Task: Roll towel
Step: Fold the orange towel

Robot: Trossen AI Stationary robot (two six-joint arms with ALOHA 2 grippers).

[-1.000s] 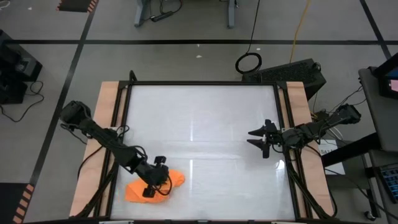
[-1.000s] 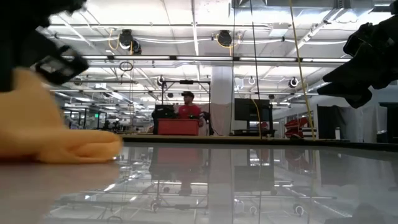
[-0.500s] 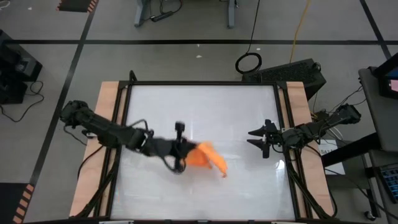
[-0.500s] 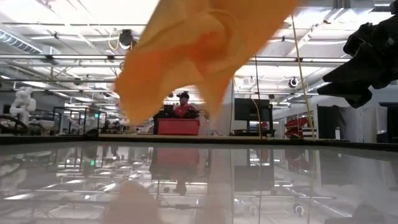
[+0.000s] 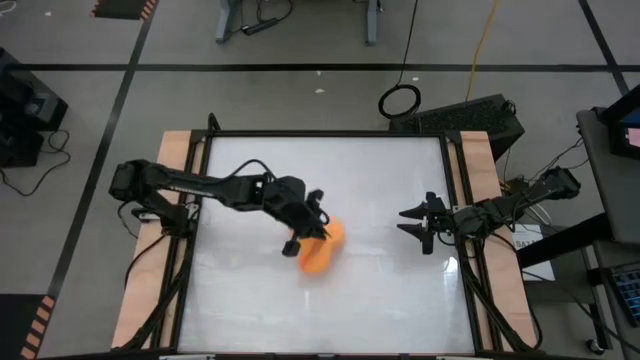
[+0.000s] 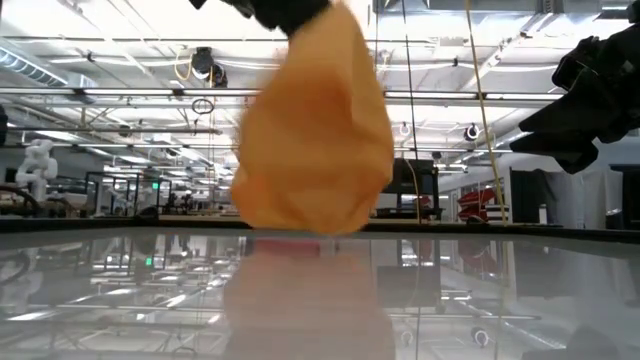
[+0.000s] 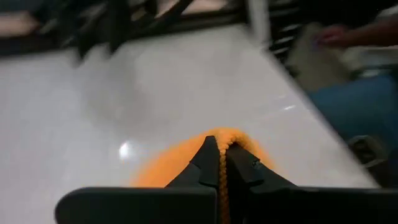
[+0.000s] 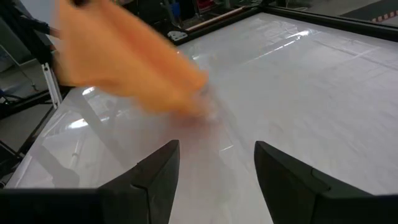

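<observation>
My left gripper [image 5: 312,226] is clenched on the towel [image 5: 322,250], pinching a fold of it between both fingers [image 7: 208,163]. The towel hangs bunched from that pinch near the centre of the table [image 5: 400,310], a little toward 7 o'clock in the high view. In the low view its lowest point looks at or just above the surface; I cannot tell whether it touches.

My right gripper [image 5: 418,224] waits released, jaws half open, at 3 o'clock near the right rail, well apart from the towel.

Judgement: the step in hand is placing the towel for rolling; rolling proper is not begun. To do it well, I should lower the free end first, then draw the pinch away so the cloth lays flat rather than heaped. A bunched drop would leave folds that spoil the roll.

Open room: clear surface lies all round the towel, widest toward 12 and 5 o'clock. The wooden side rails [image 5: 172,200] and the dark frame are the limits; the towel is clear of both.
</observation>
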